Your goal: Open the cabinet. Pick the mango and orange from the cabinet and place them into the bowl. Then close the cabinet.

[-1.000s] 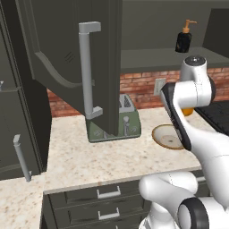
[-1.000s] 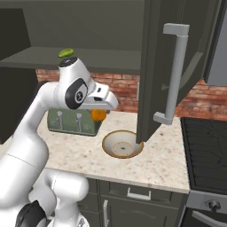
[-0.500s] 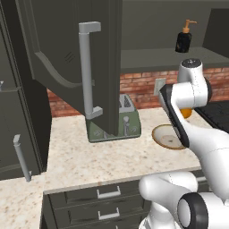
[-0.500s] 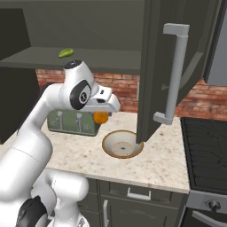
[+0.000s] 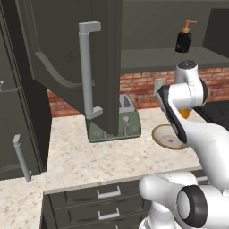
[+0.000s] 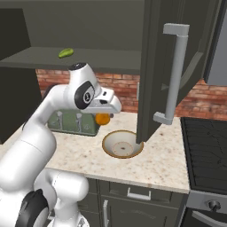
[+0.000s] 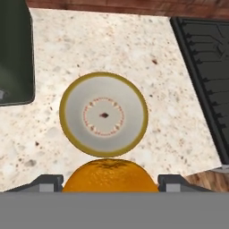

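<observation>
Both doors of the cabinet (image 5: 76,49) (image 6: 177,66) stand open. On its shelf, at the left, lies the green-yellow mango (image 6: 66,52). My gripper (image 6: 105,111) (image 7: 109,181) is shut on the orange (image 6: 102,119) (image 5: 184,112) (image 7: 109,175), which sits between the two fingertips at the bottom of the hand view. The gripper hangs above the counter, in front of the bowl (image 6: 123,144) (image 5: 167,137) (image 7: 103,115). The bowl is cream with a tan rim and holds nothing.
A green toaster (image 5: 120,123) (image 6: 73,122) stands against the brick wall, left of the bowl. A black soap bottle (image 5: 183,40) is on the cabinet shelf. The dark stove top (image 6: 206,137) (image 7: 205,53) borders the counter on the right. The right door hangs close above the bowl.
The arm has carried the orange a little to the right and down, nearer the bowl. The doors, the mango and the bowl have stayed put.
</observation>
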